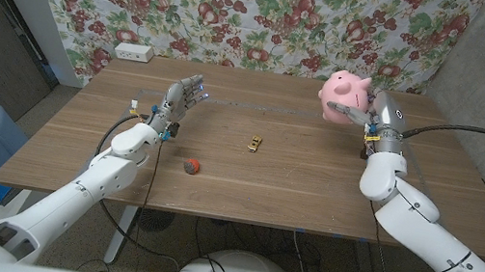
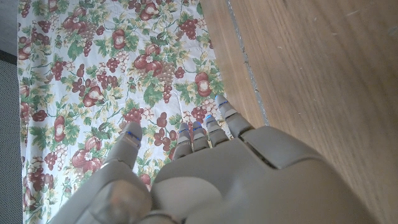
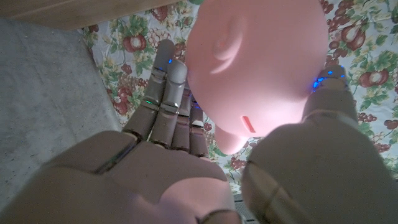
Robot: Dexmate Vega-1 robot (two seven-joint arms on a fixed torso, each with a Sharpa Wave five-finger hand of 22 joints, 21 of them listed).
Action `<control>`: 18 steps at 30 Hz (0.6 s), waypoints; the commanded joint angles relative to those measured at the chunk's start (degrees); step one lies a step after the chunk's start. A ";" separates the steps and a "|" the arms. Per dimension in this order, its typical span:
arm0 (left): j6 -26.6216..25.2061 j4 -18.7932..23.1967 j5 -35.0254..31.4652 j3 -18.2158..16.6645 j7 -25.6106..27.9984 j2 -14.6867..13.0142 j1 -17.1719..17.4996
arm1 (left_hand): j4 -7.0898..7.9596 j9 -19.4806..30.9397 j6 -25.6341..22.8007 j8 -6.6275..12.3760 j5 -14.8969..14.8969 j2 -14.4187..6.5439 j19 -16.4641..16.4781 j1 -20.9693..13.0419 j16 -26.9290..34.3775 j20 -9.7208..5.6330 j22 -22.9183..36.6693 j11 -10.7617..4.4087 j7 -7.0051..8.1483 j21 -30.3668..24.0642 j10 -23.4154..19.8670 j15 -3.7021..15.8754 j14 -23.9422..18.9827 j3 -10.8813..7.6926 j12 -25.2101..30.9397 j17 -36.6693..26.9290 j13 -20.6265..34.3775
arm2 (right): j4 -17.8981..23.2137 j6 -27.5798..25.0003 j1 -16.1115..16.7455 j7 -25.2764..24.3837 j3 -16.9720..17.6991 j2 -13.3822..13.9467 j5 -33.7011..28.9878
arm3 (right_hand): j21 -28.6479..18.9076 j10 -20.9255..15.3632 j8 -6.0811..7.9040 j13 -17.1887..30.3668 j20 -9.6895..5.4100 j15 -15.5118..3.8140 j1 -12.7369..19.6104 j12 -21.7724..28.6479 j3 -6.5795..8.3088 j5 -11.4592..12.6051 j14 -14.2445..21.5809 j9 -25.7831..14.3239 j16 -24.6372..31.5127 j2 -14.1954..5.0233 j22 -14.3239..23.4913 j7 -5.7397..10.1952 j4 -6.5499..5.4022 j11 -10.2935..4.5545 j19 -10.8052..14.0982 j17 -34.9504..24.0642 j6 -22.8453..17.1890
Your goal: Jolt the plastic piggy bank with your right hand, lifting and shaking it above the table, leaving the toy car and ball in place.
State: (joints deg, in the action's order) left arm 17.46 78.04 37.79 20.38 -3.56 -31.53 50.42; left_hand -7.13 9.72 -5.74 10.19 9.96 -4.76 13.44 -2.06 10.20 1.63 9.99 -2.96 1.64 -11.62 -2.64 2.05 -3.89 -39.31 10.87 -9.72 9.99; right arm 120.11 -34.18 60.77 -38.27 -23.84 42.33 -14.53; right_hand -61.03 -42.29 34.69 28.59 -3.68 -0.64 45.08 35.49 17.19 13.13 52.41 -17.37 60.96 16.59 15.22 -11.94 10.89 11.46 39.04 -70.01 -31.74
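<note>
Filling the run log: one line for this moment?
right hand holds piggy bank aloft | left hand open | toy car, ball on table

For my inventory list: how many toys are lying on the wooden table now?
2: the yellow toy car near the table's middle, and the small red ball nearer the robot, to its left. The pink piggy bank is held above the table by the right hand.

Both arms are glossy white shells with rounded segments and dark seams at the joints. The left hand (image 1: pixel 180 102) and right hand (image 1: pixel 371 109) are matte grey, with little blue lights near the fingertips (image 3: pixel 163 61). Black cables loop off each forearm, and there's a yellowish tag at the right wrist.
</note>
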 commanded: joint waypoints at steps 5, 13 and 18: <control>-0.21 -0.84 0.02 0.22 -0.21 0.33 -0.69 | 0.10 0.26 -0.42 0.19 0.29 -1.02 0.39 0.46 0.05 -0.03 0.18 -0.10 0.10 0.29 0.01 1.60 -0.12 -0.34 0.11 -0.16 0.26 | -3.31 2.23 1.49 -9.03 1.98 -5.96 -3.27 | -0.67 -17.92 -0.10 13.20 -0.55 -11.69 21.02 4.04 10.35 9.32 5.26 -6.87 0.02 -21.67 -0.26 5.17 -1.42 -12.50 -0.70 -0.08 -20.66; -0.26 -1.33 -0.04 0.29 -0.30 0.46 -1.13 | 0.10 0.26 -0.41 0.19 0.29 -1.01 0.41 0.48 0.08 -0.04 0.18 -0.15 0.06 0.28 0.00 1.61 -0.16 -0.34 0.11 -0.16 0.26 | -3.68 2.48 1.19 -8.21 1.96 -6.06 -3.72 | -1.25 -17.98 -0.18 13.23 -0.55 -11.72 20.94 3.95 10.43 9.34 5.26 -7.03 -0.08 -21.65 -0.71 5.22 -1.38 -12.61 -0.80 -0.06 -20.73; -0.25 -1.70 -0.03 0.34 -0.45 0.56 -1.37 | 0.11 0.26 -0.41 0.19 0.29 -1.01 0.45 0.48 0.08 -0.03 0.18 -0.06 0.03 0.26 0.07 1.58 -0.16 -0.35 0.09 -0.17 0.26 | -3.79 2.34 0.93 -7.54 1.90 -6.06 -3.84 | -1.59 -18.02 -0.25 13.29 -0.53 -11.68 20.82 3.93 10.45 9.36 5.29 -7.10 -0.12 -21.62 -0.98 5.17 -1.41 -12.56 -0.92 -0.05 -20.79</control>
State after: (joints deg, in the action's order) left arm 17.33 77.07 37.80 20.59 -3.79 -31.18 49.61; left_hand -7.13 9.73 -5.74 10.19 9.96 -4.76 13.44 -2.06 10.20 1.63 9.99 -2.96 1.64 -11.62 -2.64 2.05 -3.89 -39.31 10.87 -9.72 9.99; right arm 117.09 -32.10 61.91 -45.74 -22.10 37.04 -17.53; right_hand -62.31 -42.29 34.24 28.59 -3.67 -0.64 45.07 35.68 17.19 13.13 52.41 -17.37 60.95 16.58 14.29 -11.95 10.89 11.46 38.42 -70.02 -31.75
